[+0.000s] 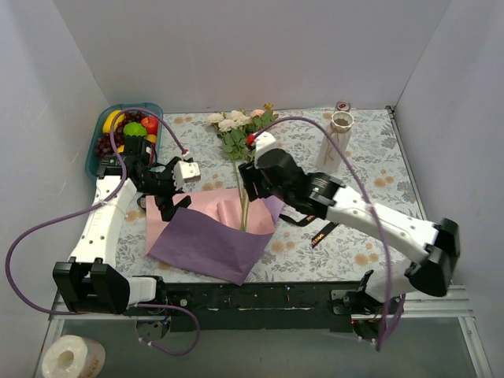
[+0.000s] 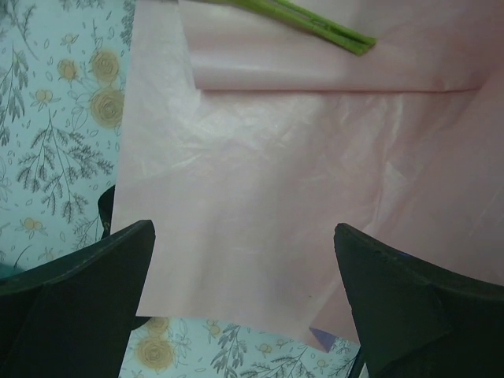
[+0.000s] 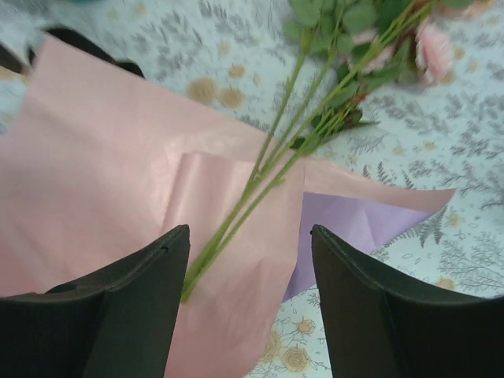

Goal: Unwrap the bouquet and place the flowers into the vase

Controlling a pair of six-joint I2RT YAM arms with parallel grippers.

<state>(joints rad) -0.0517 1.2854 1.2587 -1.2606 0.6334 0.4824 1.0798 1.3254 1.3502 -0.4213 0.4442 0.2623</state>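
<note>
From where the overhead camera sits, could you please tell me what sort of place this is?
Probably a robot lab cell staged as a home table: plain white panels enclose it, a floral tablecloth covers the surface, and the left arm and right arm are bolted along the near edge.
</note>
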